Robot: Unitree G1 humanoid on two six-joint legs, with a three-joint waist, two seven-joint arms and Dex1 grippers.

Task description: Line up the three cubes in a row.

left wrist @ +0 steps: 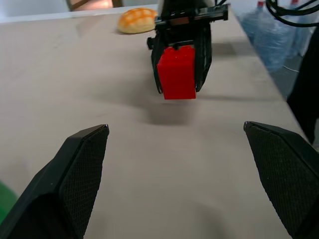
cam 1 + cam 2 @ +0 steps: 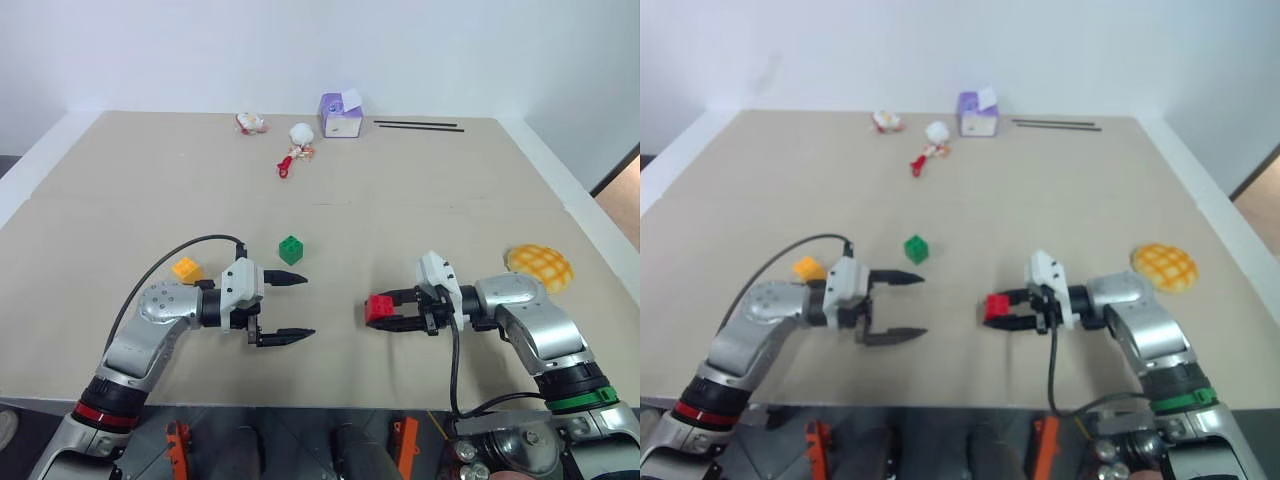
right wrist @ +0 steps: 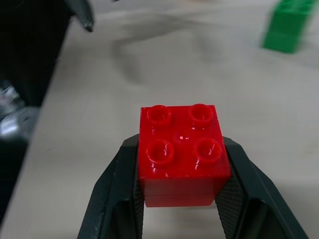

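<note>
Gripping the red cube (image 2: 379,310) between its two black fingers, the right gripper (image 2: 392,311) is pointing toward the robot's left, holding the brick just above the worktop (image 2: 400,220); the wrist view is showing the studs facing up and the pads clamped on two opposite sides. The green cube (image 2: 291,249) is lying to the left of the red one and farther from the robot, while the yellow-orange cube (image 2: 187,269) is sitting farther left again, partly behind the left arm. So the other two are forming a short diagonal, and the red one is about to be set down near where it is. The left gripper (image 2: 284,308) is standing wide open and empty, facing the red cube across a bare gap. Pale and flat, the worktop is carrying a yellow bun (image 2: 540,267) to the right and a purple-and-white box (image 2: 340,115) at the far edge.
</note>
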